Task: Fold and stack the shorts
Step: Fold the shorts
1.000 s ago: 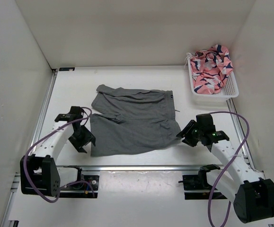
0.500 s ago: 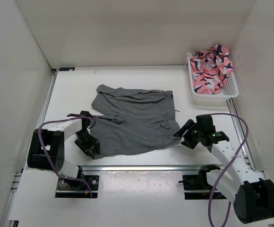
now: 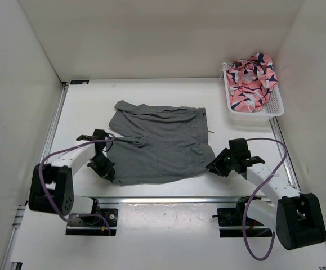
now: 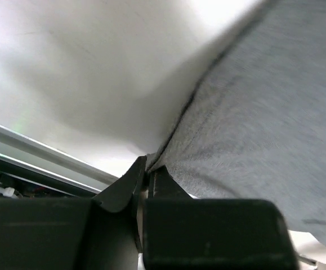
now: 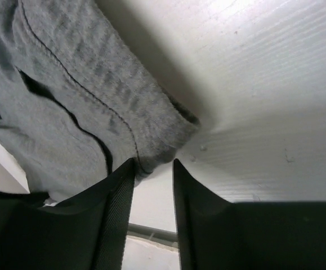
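Find the shorts spread flat mid-worktop. Note the left hand pinched together on the hem corner at 7 o'clock, and the right hand spread apart, straddling the corner at 4 o'clock without gripping it. Expect light, limp cloth: sags, drapes and creases, hardly slips. Take hold at both near corners, through the stitched hem; probably lift evenly and carry toward 12 o'clock.

White table, plain white walls; lighting seemingly overhead.
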Action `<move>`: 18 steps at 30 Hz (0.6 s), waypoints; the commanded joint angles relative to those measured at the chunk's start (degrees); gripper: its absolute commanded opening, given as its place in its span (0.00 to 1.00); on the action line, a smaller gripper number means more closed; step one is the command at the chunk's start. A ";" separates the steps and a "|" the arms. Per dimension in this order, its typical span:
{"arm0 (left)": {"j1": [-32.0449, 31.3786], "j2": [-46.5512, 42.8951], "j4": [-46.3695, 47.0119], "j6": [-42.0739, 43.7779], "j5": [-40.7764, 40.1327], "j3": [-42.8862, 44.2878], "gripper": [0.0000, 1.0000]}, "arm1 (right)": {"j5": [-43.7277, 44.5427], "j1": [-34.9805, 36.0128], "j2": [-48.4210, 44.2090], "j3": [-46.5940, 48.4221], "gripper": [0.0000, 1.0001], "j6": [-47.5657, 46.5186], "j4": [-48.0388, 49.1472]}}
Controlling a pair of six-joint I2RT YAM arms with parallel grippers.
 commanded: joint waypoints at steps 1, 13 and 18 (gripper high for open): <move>-0.21 -6.85 -1.84 -1.31 -4.57 3.58 0.10 | 2.65 0.15 1.71 -0.21 0.30 -1.14 4.34; -0.21 -14.51 -11.42 -1.22 -9.05 20.98 0.10 | 8.01 0.15 -5.67 10.31 0.00 -7.55 -10.93; 2.77 -7.84 -10.91 1.41 -10.37 33.70 0.10 | 9.34 0.15 -3.39 18.67 0.00 -10.63 -14.37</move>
